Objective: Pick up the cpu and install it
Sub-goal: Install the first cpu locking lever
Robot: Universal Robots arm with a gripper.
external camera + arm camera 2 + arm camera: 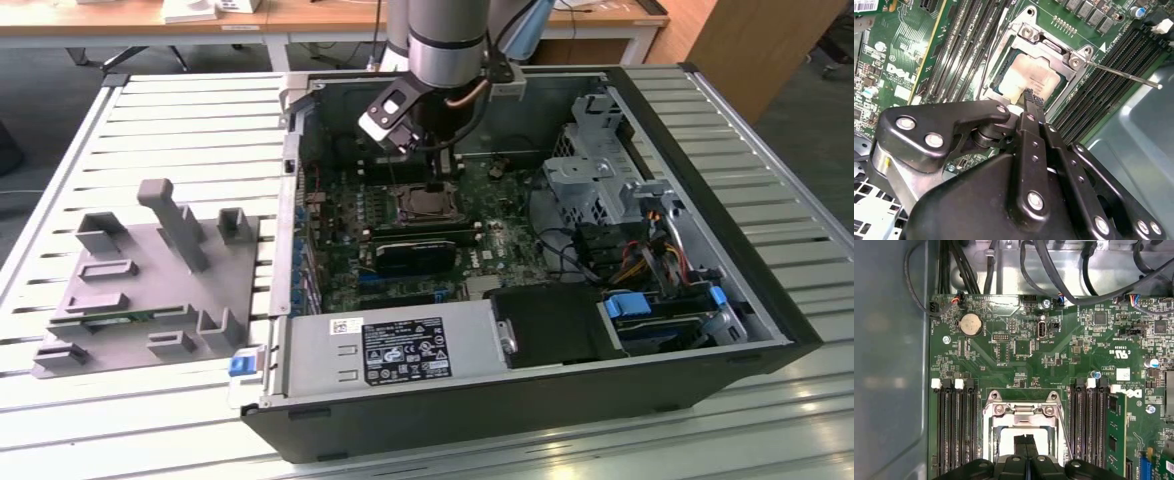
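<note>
Hovering with gripper (1030,96) fingers pressed together just above the chip (1026,75) resting in the socket (1054,50), best kept square and level.

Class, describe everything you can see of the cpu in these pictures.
The cpu is a flat square chip with a pale, shiny metal top and a thin darker rim. It lies level in the metal-framed socket on the green motherboard, inside the open computer case. Memory slots run along both sides. The pincer is closed, its fingertips just above the chip; contact cannot be judged. In the exterior view it sits below the arm.
</note>
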